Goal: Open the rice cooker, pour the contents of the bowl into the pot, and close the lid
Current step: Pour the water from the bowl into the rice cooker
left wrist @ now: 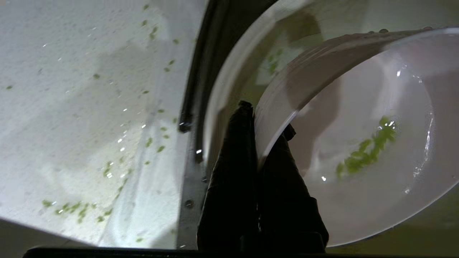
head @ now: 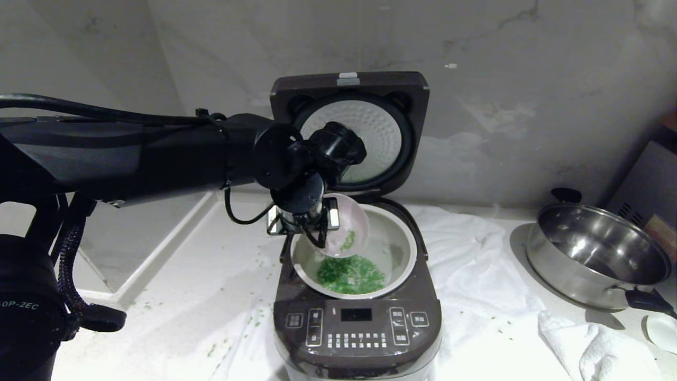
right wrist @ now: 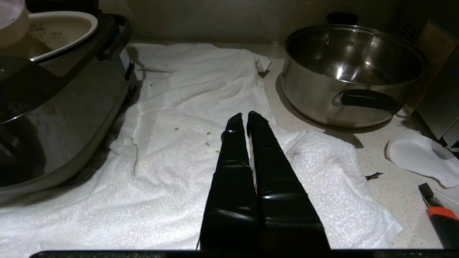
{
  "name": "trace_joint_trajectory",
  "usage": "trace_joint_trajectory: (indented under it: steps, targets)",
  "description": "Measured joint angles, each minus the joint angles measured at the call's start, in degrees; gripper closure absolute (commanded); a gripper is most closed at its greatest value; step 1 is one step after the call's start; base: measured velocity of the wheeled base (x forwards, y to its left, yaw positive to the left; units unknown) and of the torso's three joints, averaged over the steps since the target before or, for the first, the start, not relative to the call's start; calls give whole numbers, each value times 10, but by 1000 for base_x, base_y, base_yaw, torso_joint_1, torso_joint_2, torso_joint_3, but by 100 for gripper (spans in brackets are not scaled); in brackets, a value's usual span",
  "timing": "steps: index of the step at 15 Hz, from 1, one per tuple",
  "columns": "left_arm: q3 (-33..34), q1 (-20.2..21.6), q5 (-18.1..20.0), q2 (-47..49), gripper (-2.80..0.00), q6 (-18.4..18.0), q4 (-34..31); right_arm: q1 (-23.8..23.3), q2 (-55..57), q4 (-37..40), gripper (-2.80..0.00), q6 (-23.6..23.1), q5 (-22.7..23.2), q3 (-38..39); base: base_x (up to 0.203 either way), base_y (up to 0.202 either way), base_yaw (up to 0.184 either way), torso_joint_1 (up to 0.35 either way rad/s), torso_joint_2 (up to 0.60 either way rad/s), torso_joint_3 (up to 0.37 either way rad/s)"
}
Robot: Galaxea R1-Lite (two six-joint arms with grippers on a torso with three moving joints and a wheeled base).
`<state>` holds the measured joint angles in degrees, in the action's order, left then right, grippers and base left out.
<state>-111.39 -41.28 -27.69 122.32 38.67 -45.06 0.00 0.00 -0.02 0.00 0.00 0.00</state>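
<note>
Left hand [left wrist: 263, 134]: clamped on the rim of the bowl [head: 346, 225], one finger inside, one outside; I've got it tipped steeply over the pot [head: 404, 248].
Right hand [right wrist: 247, 118]: closed, empty, parked over the white towel [right wrist: 200, 89], well apart from the work.
Contents [head: 350, 274]: most green bits are in a heap on the pot floor; a small streak clings inside the bowl [left wrist: 367, 152].
Rice cooker [head: 357, 323]: on the table, lid [head: 351, 132] standing upright at the back, hinge side.
Risk 1: wet bits stick to the glossy bowl wall, so pour may end incomplete w/o a shake.
Risk 2: thin rim pinch on smooth glazed surface; bowl could slip and drop into the pot.
Risk 3: bowl edge sits near pot rim; swinging out could knock it, scatter more bits. Some are on the table [head: 211, 296] already.
Materials: bowl smooth, pale pink outside, wet sheen; pot lining matte off-white, round; lid underside dimpled silvery plate; cooker shell dark, rounded; towel soft terry; steel pan [head: 597, 254] shiny, far right.
</note>
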Motion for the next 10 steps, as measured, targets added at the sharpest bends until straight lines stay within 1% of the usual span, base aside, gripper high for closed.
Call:
trace_joint_trajectory:
  steps: [3,5,8,10]
  targets:
    - [0,-16,-28,5,0,-1,45,0,0,0,0,0,0,0,0,0,0,0,0,0]
    - [0,-23,-53,15,0,-2,57,0,0,0,0,0,0,0,0,0,0,0,0,0]
    - [0,-29,-76,30,0,-6,73,0,0,0,0,0,0,0,0,0,0,0,0,0]
    - [2,-29,-110,38,0,-6,101,0,0,0,0,0,0,0,0,0,0,0,0,0]
